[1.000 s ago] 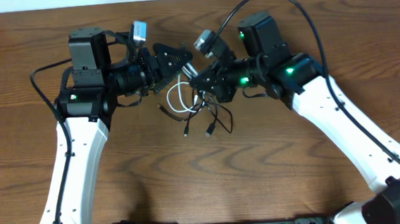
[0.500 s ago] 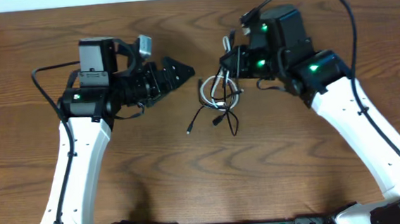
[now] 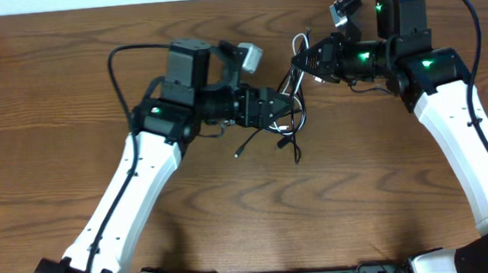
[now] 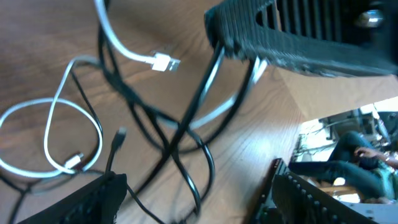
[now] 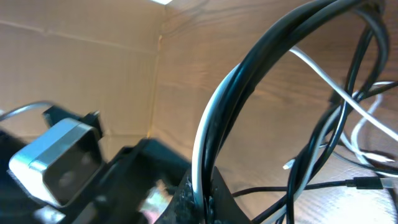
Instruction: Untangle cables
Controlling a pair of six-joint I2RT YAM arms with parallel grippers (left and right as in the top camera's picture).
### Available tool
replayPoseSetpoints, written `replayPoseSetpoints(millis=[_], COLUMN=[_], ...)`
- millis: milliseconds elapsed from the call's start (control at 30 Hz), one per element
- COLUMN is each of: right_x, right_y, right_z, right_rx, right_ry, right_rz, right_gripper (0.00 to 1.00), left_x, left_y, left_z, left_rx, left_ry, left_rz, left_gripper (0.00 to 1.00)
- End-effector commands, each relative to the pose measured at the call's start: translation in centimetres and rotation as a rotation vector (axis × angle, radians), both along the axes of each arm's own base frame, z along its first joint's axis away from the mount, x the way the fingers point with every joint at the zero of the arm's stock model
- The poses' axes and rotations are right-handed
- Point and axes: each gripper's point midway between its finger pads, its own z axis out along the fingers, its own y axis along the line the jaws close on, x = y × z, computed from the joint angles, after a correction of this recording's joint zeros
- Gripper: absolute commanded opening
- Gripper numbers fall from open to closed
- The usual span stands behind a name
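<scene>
Right gripper [image 3: 299,66] pinched on black cable [image 4: 196,99] and white cable [image 4: 158,61] — loops dangling below it, left gripper [image 3: 287,108] spread wide, same cables just ahead of its fingers [image 4: 93,196]

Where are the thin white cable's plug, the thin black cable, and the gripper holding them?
Thin white cable [image 4: 164,63]: left wrist view, on its plug end.
Thin black cable [image 4: 191,106]: left wrist view, on a hanging strand.
Right gripper [image 3: 301,64]: overhead view, between its fingertips.

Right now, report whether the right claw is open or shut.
Shut on the cables: right claw pinches black and white strands together in its wrist view.
</scene>
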Motion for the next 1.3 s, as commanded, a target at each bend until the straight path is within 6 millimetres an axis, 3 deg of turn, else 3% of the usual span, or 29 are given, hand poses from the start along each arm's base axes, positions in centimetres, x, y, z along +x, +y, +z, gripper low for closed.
replayPoseSetpoints(millis=[0,167,333,467,633,733,833,900,967,1100,1267], right_x=[-1.3,-1.3,-1.4,-1.4,-1.3,-1.3,-1.3,-1.2,-1.2,-0.8,0.0], right_y=[0.5,0.5,0.5,0.5,0.5,0.5,0.2,0.0,-0.3,-0.7,-2.3], right_z=[1.7,1.7,1.7,1.7,1.7,1.7,1.6,1.5,1.3,0.7,-1.6], right_rx=[0.055,0.055,0.055,0.054,0.053,0.05,0.036,0.026,0.015,-0.033,-0.178], right_ry=[-0.024,-0.031,-0.035,-0.037,-0.039,-0.047,-0.071,-0.088,-0.102,-0.127,-0.115], right_rz=[0.066,0.073,0.076,0.077,0.078,0.081,0.089,0.093,0.098,0.083,0.002], right_gripper=[0.01,0.01,0.01,0.01,0.01,0.01,0.02,0.16,0.22,0.5,0.65], left_x=[0.9,1.7,2.3,2.4,2.4,2.4,2.4,2.4,2.5,3.2,3.2], left_y=[-0.8,-2.0,-2.5,-2.3,-2.3,-2.3,-2.3,-2.2,-2.1,-1.3,-0.2], left_z=[-0.8,-1.9,-2.4,-2.6,-2.6,-2.6,-2.6,-2.6,-2.6,-2.6,-3.3], left_rx=[0.033,0.043,0.04,0.053,0.053,0.053,0.052,0.052,0.048,0.028,0.04], left_ry=[-0.059,-0.079,-0.087,-0.084,-0.082,-0.082,-0.082,-0.082,-0.065,0.013,0.075], left_rz=[-0.015,-0.022,-0.026,-0.013,-0.013,-0.013,-0.014,-0.013,0.0,0.067,0.104], left_gripper=[0.77,0.72,0.53,0.45,0.27,0.08,0.08,0.07,0.07,0.07,0.08])
